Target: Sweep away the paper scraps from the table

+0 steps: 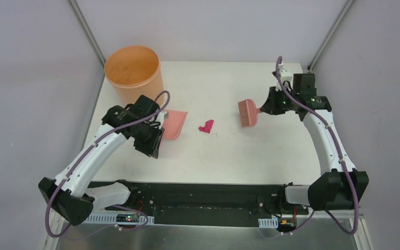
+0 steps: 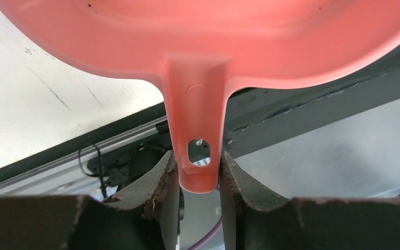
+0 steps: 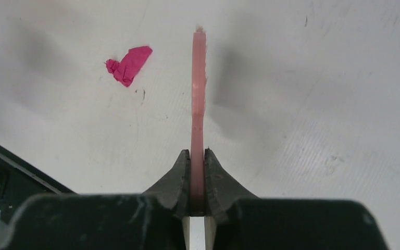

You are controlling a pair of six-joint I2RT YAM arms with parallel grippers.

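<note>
One magenta paper scrap (image 1: 206, 126) lies on the white table (image 1: 229, 156), near the middle; it also shows in the right wrist view (image 3: 128, 64). My left gripper (image 1: 153, 136) is shut on the handle of the pink dustpan (image 1: 174, 124), whose pan lies left of the scrap; the left wrist view shows the handle (image 2: 198, 135) clamped between my fingers (image 2: 161, 182). My right gripper (image 1: 271, 106) is shut on the handle of the pink hand brush (image 1: 248, 113), which hangs right of the scrap; the right wrist view shows it edge-on (image 3: 198, 104).
An orange bucket (image 1: 134, 73) stands at the table's far left corner, just behind the left arm. A black and aluminium frame (image 1: 208, 200) runs along the near edge. Grey walls enclose the table on three sides.
</note>
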